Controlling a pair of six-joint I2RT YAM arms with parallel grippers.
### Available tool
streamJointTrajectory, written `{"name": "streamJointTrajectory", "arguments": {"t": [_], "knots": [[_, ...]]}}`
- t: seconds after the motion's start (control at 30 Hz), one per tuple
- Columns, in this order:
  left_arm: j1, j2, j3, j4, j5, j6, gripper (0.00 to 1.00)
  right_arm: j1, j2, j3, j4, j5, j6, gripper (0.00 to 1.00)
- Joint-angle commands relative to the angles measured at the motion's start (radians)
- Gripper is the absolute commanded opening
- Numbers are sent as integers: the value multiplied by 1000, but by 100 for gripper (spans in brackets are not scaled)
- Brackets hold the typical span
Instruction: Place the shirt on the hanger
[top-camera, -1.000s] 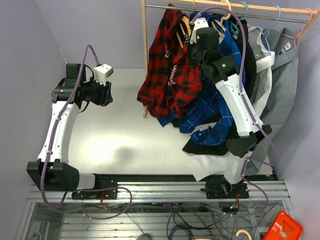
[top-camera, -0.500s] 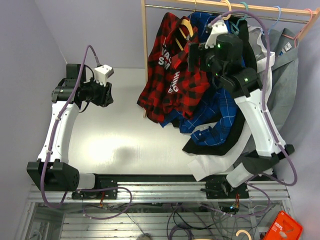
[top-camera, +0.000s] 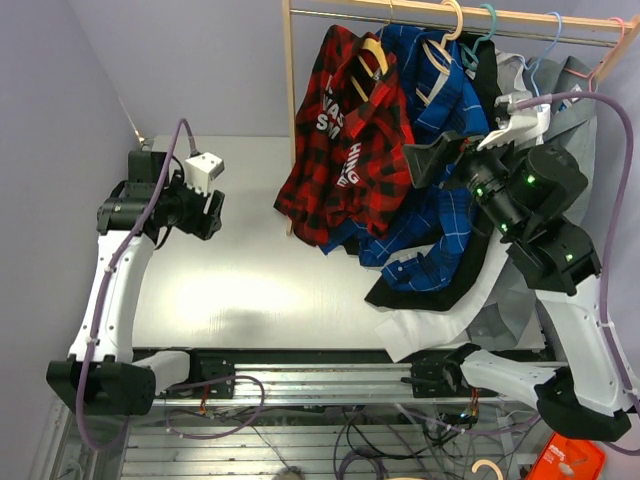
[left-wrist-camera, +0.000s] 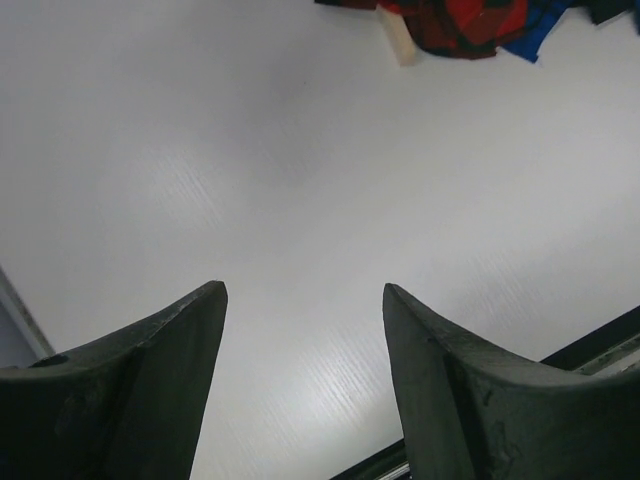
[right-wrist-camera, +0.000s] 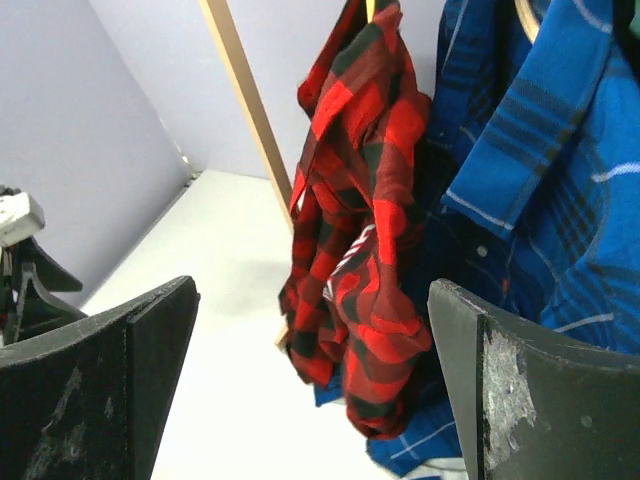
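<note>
Soft cloth shirt (top-camera: 340, 190) (table (top-camera: 250, 260) glossy white)

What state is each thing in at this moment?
shirt: hanging on the hanger, nothing gripping it.
hanger: hung from the rail, inside the shirt's collar.
left gripper: open, empty, over the table.
right gripper: open, empty, apart from the shirt.
blue plaid shirt: hanging beside the shirt.

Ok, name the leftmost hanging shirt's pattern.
The shirt is red-and-black plaid, white lettering; best in top external view.
</note>
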Motion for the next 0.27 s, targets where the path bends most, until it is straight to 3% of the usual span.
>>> {"name": "streamJointTrajectory", "arguments": {"t": [0.0,0.23], "knots": [[-2,-75,-72,53,-82,-33,75,7,1,-99,11,-44,159,100],[-1,-204,-208,128,-135,-74,77,7,-166,-365,187,-70,198,100]]}}
